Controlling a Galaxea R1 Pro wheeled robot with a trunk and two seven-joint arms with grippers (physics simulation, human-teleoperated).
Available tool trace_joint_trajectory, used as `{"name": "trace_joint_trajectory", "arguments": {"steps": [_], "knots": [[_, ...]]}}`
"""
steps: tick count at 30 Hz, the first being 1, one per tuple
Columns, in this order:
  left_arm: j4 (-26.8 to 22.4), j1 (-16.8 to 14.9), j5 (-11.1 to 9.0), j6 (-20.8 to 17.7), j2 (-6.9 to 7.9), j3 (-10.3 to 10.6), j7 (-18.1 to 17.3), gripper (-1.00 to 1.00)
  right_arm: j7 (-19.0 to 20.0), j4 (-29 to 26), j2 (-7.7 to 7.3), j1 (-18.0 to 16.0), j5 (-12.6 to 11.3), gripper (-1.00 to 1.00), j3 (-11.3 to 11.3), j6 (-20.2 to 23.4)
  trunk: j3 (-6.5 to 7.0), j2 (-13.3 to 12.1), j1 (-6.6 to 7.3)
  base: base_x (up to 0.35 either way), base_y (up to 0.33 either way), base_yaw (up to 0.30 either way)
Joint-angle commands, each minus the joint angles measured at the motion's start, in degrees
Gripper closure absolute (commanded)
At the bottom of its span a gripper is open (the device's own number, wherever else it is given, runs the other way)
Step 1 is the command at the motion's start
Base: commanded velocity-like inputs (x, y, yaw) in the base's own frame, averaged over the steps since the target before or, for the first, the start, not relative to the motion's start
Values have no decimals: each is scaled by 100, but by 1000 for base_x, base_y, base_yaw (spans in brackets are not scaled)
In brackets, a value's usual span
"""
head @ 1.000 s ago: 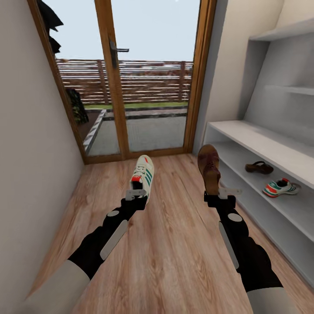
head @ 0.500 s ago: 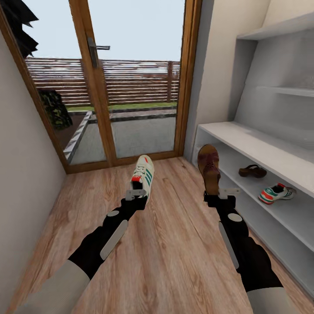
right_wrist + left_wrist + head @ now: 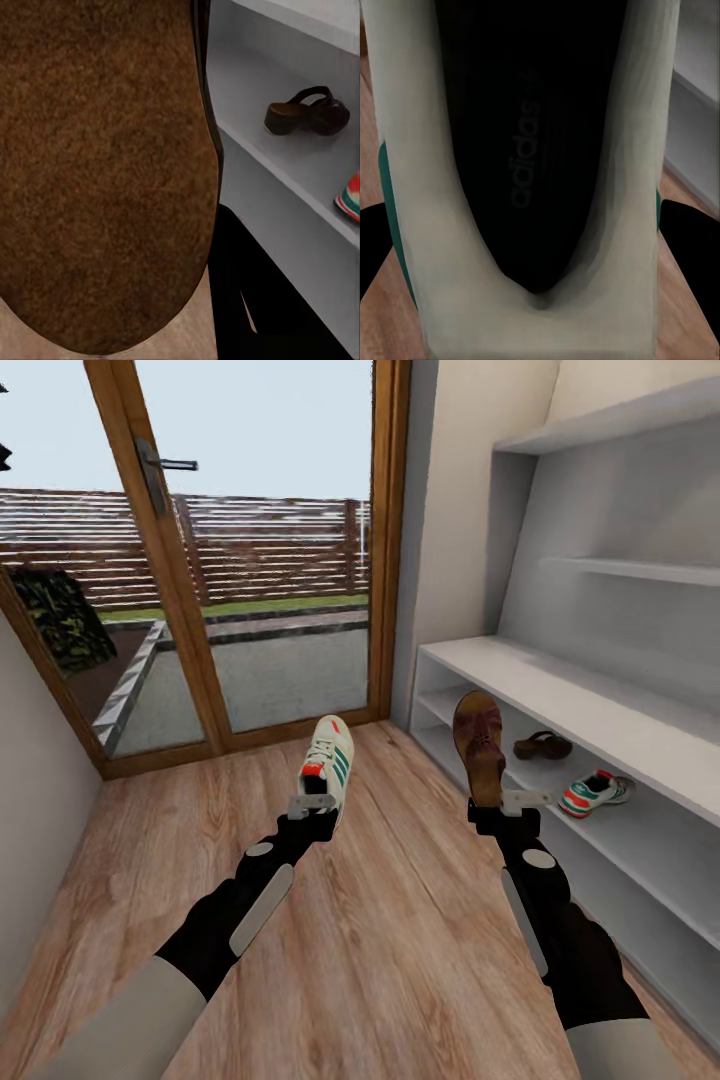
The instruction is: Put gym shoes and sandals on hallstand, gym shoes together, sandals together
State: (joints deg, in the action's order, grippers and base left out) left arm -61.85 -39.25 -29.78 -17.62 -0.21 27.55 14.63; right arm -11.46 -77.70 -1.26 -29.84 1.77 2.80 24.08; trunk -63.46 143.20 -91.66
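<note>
My left gripper (image 3: pixel 312 806) is shut on the heel of a cream gym shoe (image 3: pixel 329 765) with green stripes, held above the wood floor (image 3: pixel 380 940); its dark inside (image 3: pixel 529 142) faces the left wrist camera. My right gripper (image 3: pixel 507 803) is shut on a brown sandal (image 3: pixel 479 745), held upright, its tan footbed (image 3: pixel 101 172) close to the right wrist camera. On the pale hallstand (image 3: pixel 560 695) at the right, a second sandal (image 3: pixel 543 745) and a second gym shoe (image 3: pixel 594 792) lie side by side on the same open shelf, also the sandal (image 3: pixel 309 116) and shoe toe (image 3: pixel 349 199) in the right wrist view.
A wood-framed glass door (image 3: pixel 250 550) closes the far end of the corridor. A pale wall (image 3: pixel 25 840) runs along the left. Higher staggered shelves (image 3: pixel 630 570) rise above the bench top.
The head view has swung to the right: door and wall slid left, and the hallstand now takes more of the picture. Both arms hold their shoes in the same pose.
</note>
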Motion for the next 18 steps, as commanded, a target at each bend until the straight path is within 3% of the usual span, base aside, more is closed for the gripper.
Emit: {"name": "trace_joint_trajectory", "arguments": {"steps": [1,8,18], "knots": [[-8,-4,-55,-13,3,14,57,100,-46,-8,-6,-4,-1,100,18,43,-5,2,-1,210,207,-50],[-7,-4,-55,-13,3,14,57,100,-44,-8,-6,-4,-1,100,18,44,-5,2,-1,230,228,-63],[-4,-4,-55,-13,3,14,57,100,-41,-8,-6,-4,-1,100,18,44,-5,2,-1,238,236,-235]]}}
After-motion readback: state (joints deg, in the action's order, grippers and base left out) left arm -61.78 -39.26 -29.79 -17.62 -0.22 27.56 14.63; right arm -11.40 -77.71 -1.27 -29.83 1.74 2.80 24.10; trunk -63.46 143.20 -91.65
